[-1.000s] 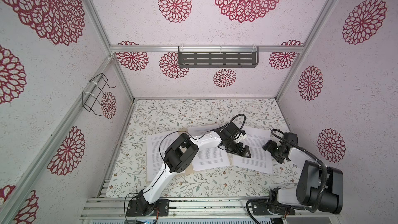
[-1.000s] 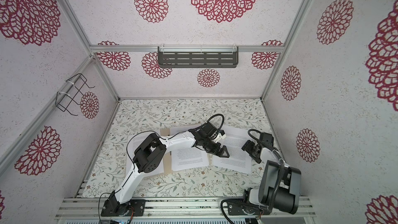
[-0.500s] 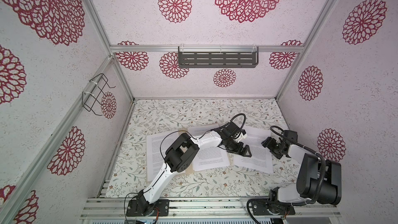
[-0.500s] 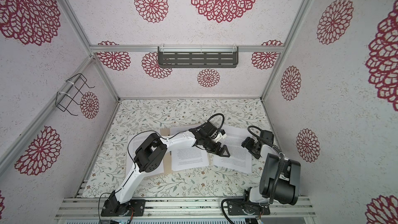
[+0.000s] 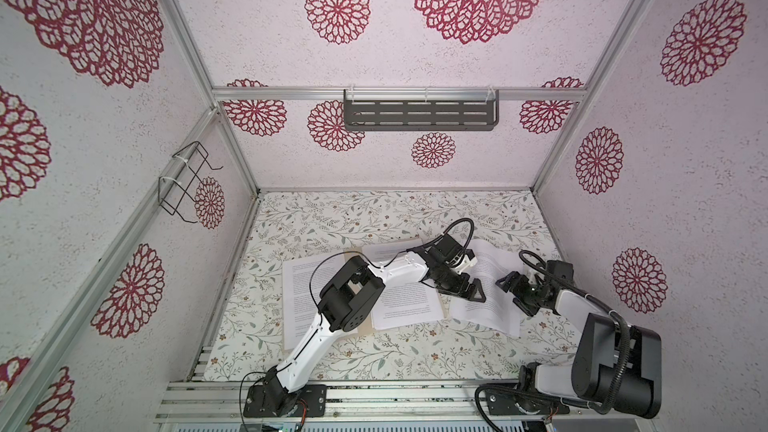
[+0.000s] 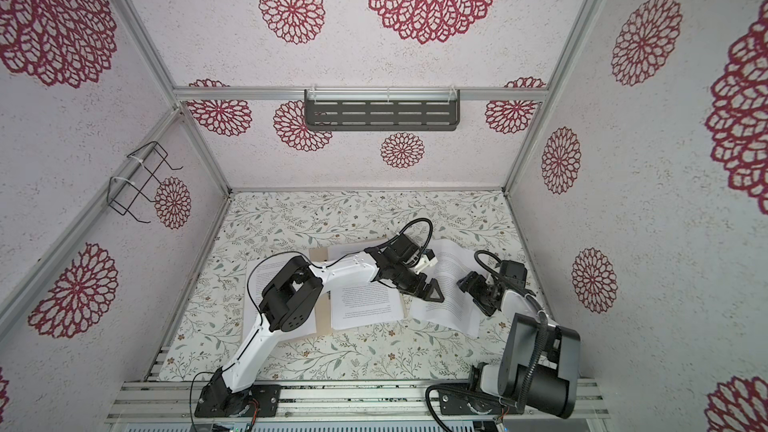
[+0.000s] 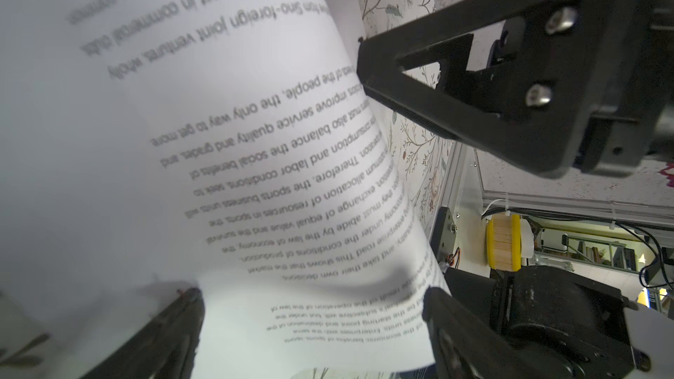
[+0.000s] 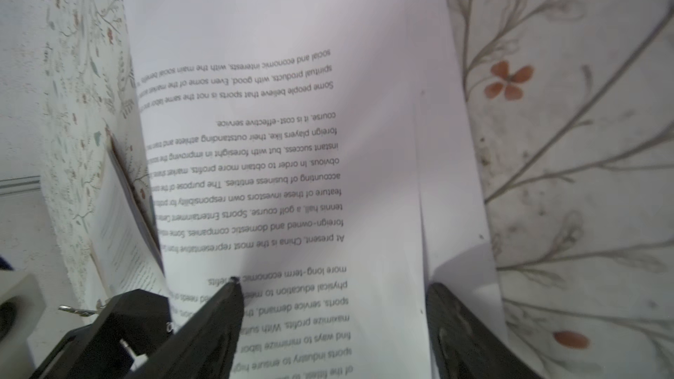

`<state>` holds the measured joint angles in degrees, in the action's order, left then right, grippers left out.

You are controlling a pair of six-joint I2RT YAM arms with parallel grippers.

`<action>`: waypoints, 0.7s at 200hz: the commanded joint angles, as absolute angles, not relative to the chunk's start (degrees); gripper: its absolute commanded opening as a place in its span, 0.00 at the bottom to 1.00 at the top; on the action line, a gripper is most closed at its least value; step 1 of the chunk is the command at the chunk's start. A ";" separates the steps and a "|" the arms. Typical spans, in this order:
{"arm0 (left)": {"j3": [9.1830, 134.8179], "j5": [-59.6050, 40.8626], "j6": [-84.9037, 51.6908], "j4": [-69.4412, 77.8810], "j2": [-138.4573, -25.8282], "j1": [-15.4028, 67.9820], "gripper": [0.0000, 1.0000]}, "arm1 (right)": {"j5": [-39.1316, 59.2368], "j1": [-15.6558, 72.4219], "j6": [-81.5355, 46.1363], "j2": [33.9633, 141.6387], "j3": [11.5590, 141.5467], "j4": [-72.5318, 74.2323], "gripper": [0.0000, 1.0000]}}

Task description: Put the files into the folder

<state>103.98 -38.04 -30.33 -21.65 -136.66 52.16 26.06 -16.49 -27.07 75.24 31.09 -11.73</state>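
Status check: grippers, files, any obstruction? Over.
Left gripper open over rightmost sheet; right gripper open at its edge. Sheet bowed, beside folder. No obstruction seen.

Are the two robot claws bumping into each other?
Apart. In both top views, a strip of white paper shows between the left gripper and the right gripper.

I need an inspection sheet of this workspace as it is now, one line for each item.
Surface: floral-patterned table, partly covered by paper.
Job's things: beige cardboard folder lies flat, mostly covered by white printed paper sheets; a curled sheet lies to its right.
Clutter: nothing seen.
Grippers: left gripper open at the curled sheet's inner edge; right gripper open at its outer edge.
Cables: black cable loops arch over both wrists.
Surroundings: grey slotted shelf on back wall; black wire rack on left wall.
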 commanded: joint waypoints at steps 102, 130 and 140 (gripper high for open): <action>101.83 -34.38 -30.92 -24.50 -140.35 51.77 0.97 | 41.13 -16.31 -39.85 76.01 26.94 7.10 0.91; 101.49 -34.63 -31.22 -24.70 -139.80 51.33 0.97 | 40.62 -16.00 -40.28 73.26 23.09 4.96 0.95; 101.43 -34.63 -31.46 -24.57 -139.93 51.05 0.97 | 40.24 -16.14 -39.97 70.50 21.72 3.38 0.95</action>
